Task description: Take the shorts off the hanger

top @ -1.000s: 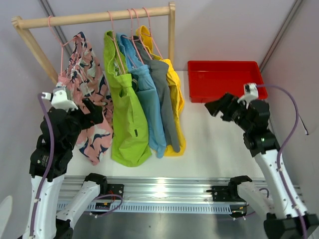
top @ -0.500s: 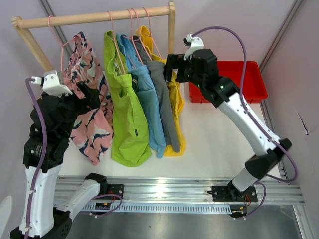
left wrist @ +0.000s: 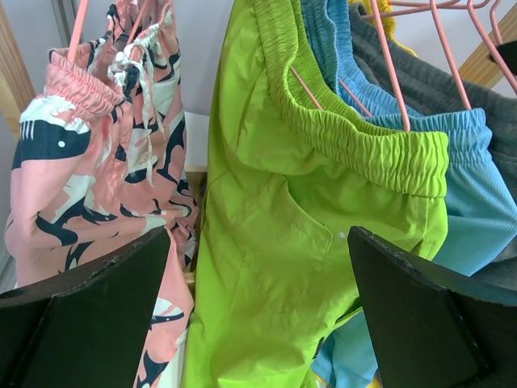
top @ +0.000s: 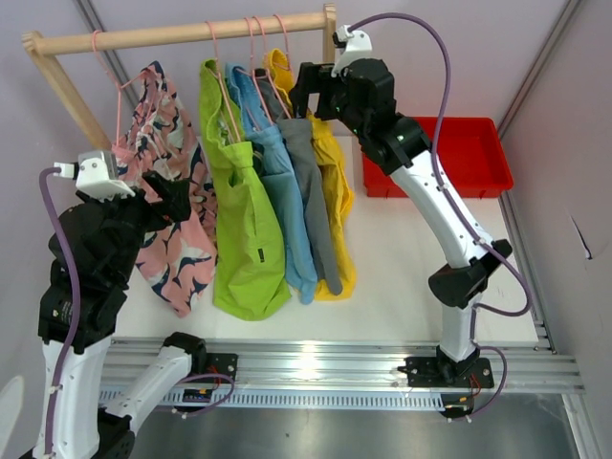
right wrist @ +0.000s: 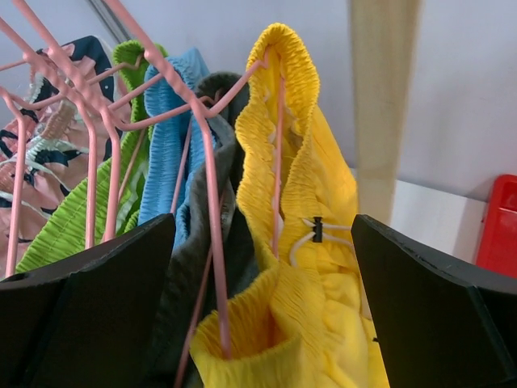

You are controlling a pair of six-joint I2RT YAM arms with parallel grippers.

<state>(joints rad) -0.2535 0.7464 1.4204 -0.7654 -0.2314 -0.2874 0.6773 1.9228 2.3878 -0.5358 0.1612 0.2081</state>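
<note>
Wooden rail [top: 182,34] above the bench [top: 392,263] carries pink hangers [top: 219,72]. They hold, left to right: pink shorts [top: 167,206] with a navy-white pattern, lime shorts [top: 244,239], blue shorts [top: 285,191], grey shorts [top: 314,182] and yellow shorts [top: 337,177].

Left wrist view: left pincer [left wrist: 258,234] spread wide, gripping nothing, facing the lime gathered waistband.

Right wrist view: right pincer [right wrist: 263,218] spread wide, gripping nothing, facing the yellow elastic waistband and its white drawcord.

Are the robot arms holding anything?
Nothing is held. The left arm's fingers stand open before the lime green fabric shorts, the right arm's fingers before the yellow fabric shorts.
</note>
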